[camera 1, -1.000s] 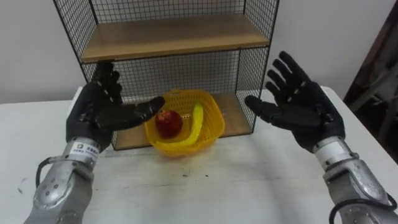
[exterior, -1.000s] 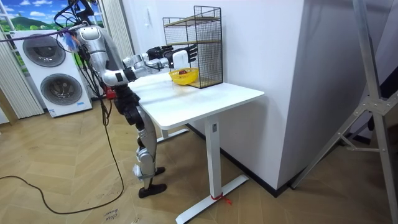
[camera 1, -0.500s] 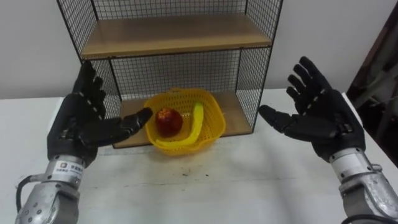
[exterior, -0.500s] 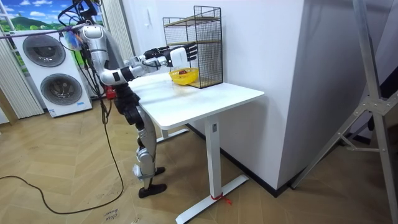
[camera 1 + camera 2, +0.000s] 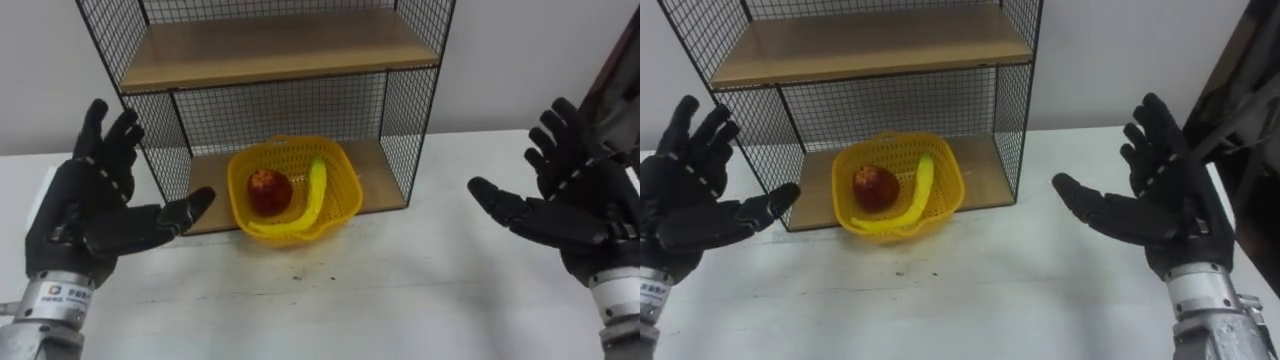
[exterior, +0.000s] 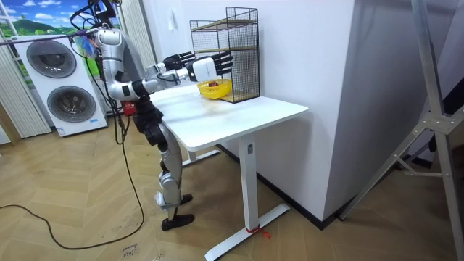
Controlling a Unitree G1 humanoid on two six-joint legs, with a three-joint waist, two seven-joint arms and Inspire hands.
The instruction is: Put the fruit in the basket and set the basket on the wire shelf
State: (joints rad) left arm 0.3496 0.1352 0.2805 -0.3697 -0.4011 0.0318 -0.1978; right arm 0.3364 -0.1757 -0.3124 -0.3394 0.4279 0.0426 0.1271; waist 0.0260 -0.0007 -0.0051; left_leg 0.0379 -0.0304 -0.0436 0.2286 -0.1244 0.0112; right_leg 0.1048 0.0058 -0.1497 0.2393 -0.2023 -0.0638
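Note:
A yellow mesh basket (image 5: 345,190) (image 5: 945,185) sits partly on the wire shelf's (image 5: 405,120) (image 5: 1015,110) lower wooden board, its front edge hanging over the white table. A red apple (image 5: 268,190) (image 5: 873,187) and a banana (image 5: 314,195) (image 5: 918,190) lie inside it. My left hand (image 5: 85,215) (image 5: 680,215) is open, palm inward, well to the basket's left. Out to the basket's right hovers my right hand (image 5: 575,215) (image 5: 1160,215), open as well. Neither touches the basket. In the room view I stand at the table's end, both arms (image 6: 190,67) held out toward the wire shelf (image 6: 225,54).
The white table (image 5: 400,290) stretches in front of the shelf. The shelf's upper wooden board (image 5: 270,45) is bare. A white wall is behind it. Washing machines (image 6: 54,83) stand behind me in the room view.
Both hands have drawn back and apart from the basket, left hand to the left, right hand to the right. The basket with the fruit stays on the lower board.

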